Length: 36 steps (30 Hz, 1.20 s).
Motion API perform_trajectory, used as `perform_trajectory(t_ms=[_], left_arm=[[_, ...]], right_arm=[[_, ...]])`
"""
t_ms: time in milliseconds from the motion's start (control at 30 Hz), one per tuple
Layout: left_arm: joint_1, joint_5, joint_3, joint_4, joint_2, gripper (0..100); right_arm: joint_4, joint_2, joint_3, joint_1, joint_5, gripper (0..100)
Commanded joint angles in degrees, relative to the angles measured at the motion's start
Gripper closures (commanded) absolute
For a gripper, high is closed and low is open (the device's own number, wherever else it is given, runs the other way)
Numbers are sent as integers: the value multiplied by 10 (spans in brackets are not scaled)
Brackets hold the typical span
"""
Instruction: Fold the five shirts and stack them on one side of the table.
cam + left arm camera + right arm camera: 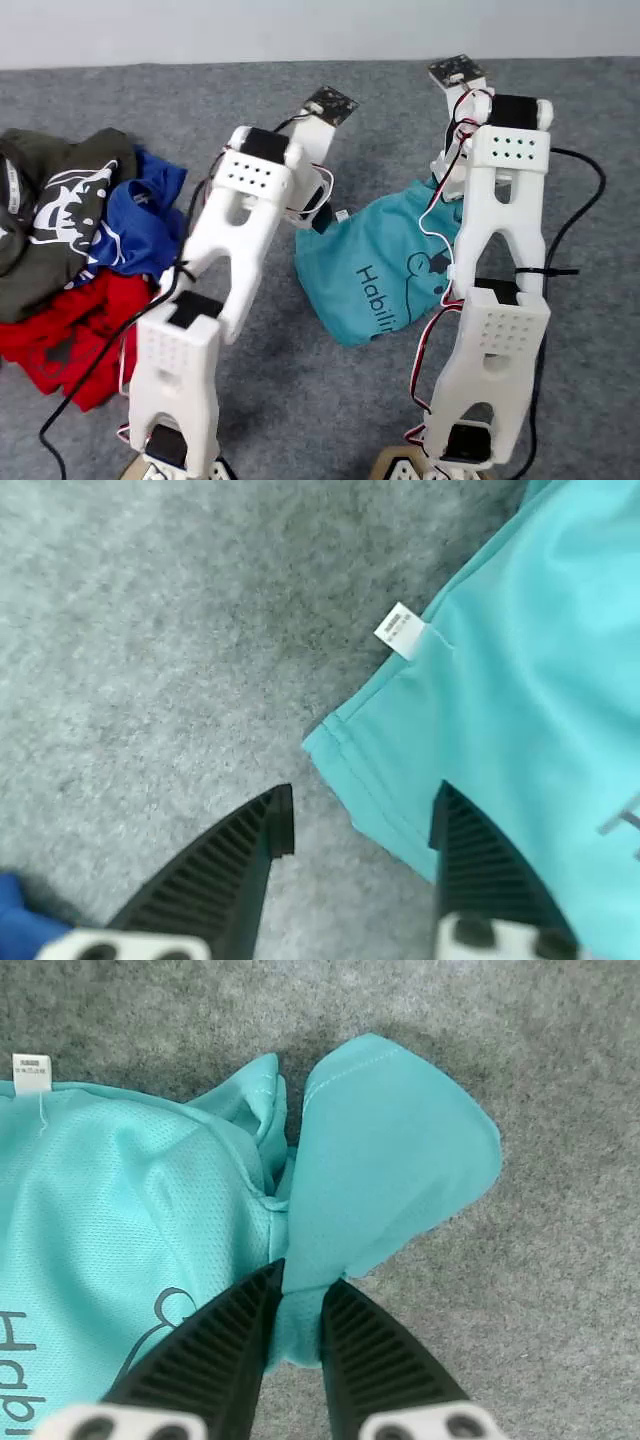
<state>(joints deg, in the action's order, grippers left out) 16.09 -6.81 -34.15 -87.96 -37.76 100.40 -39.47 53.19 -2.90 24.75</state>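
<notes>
A teal shirt (380, 265) lies crumpled in the middle of the grey table, between the two arms. My right gripper (297, 1295) is shut on a fold of the teal shirt (380, 1150) at its far right side, with cloth pinched between the fingers. My left gripper (362, 820) is open just above the teal shirt's (520, 690) hem corner; one finger is over the cloth, the other over bare carpet. A white label (399, 630) sticks out of the hem. A pile of shirts sits at the left: olive (55, 215), blue (140, 225) and red (75, 335).
The table is covered in grey carpet (300, 400). Black cables (580, 200) trail along both arms. Bare carpet lies at the front between the arm bases and along the far edge behind the grippers.
</notes>
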Motion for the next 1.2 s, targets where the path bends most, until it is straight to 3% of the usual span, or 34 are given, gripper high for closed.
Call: perform_trajectory(t_ms=[0, 400, 667, 1167], left_arm=[[0, -4, -83, -36, -46, 758], [-1, -4, -299, -88, -228, 758], [-1, -3, -338, -123, -276, 761], [4, -3, -339, -123, -274, 885]], right_arm=[[22, 47, 3, 8, 4, 990], [22, 47, 3, 9, 4, 990], [22, 47, 3, 10, 4, 990], [21, 47, 3, 10, 4, 990]])
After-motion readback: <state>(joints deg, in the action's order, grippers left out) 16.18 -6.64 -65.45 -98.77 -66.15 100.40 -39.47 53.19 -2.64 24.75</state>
